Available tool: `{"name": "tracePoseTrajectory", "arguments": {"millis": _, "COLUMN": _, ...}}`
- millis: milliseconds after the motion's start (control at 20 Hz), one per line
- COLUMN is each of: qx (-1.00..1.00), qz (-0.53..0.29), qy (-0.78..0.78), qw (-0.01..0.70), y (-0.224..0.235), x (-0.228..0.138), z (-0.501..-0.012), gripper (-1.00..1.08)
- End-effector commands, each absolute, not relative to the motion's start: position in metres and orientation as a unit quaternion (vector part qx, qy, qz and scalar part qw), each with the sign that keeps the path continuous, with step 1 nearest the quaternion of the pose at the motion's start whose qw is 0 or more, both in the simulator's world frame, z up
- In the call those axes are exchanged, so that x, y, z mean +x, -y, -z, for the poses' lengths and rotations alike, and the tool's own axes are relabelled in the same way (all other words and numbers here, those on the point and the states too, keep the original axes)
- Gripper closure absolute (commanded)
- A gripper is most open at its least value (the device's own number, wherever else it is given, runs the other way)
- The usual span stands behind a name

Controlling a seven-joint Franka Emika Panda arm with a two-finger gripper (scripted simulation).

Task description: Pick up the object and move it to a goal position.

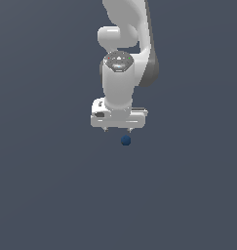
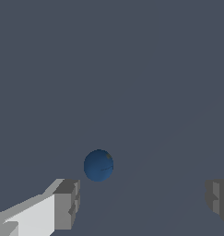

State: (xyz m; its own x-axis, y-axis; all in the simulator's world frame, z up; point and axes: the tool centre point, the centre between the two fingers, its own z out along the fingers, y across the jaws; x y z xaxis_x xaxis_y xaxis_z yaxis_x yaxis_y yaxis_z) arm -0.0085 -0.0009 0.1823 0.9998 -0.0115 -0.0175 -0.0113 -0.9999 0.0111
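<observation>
The gripper (image 1: 118, 130) hangs with its jaws spread wide and nothing between them. The dark blue ball (image 1: 125, 140) rests on the plain grey counter (image 1: 42, 185), just below the fingertips and slightly toward the exterior view's right. In the wrist view the ball (image 2: 98, 165) sits beyond the fingers (image 2: 67, 203), off-centre and nearer one of them, so the grasp likely needs a small shift before descending

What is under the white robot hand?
Below the end effector there is a small blue ball, a little off to the exterior view's right. It is not held; the fingers stand wide apart. Around it is only plain grey floor. Nothing covers the ball.
</observation>
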Motion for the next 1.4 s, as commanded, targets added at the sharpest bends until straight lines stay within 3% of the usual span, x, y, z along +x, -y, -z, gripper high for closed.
{"name": "tracePoseTrajectory", "arguments": {"millis": 0, "qx": 1.0, "qz": 0.009, "qy": 0.006, "qw": 0.005, "y": 0.001, "x": -0.008, "z": -0.182, "gripper": -0.92}}
{"name": "tracePoseTrajectory", "arguments": {"millis": 800, "qx": 1.0, "qz": 0.028, "qy": -0.008, "qw": 0.001, "y": -0.001, "x": -0.019, "z": -0.17, "gripper": -0.92}}
{"name": "tracePoseTrajectory", "arguments": {"millis": 1350, "qx": 0.997, "qz": 0.014, "qy": -0.073, "qw": 0.002, "y": -0.021, "x": -0.033, "z": -0.123, "gripper": -0.92}}
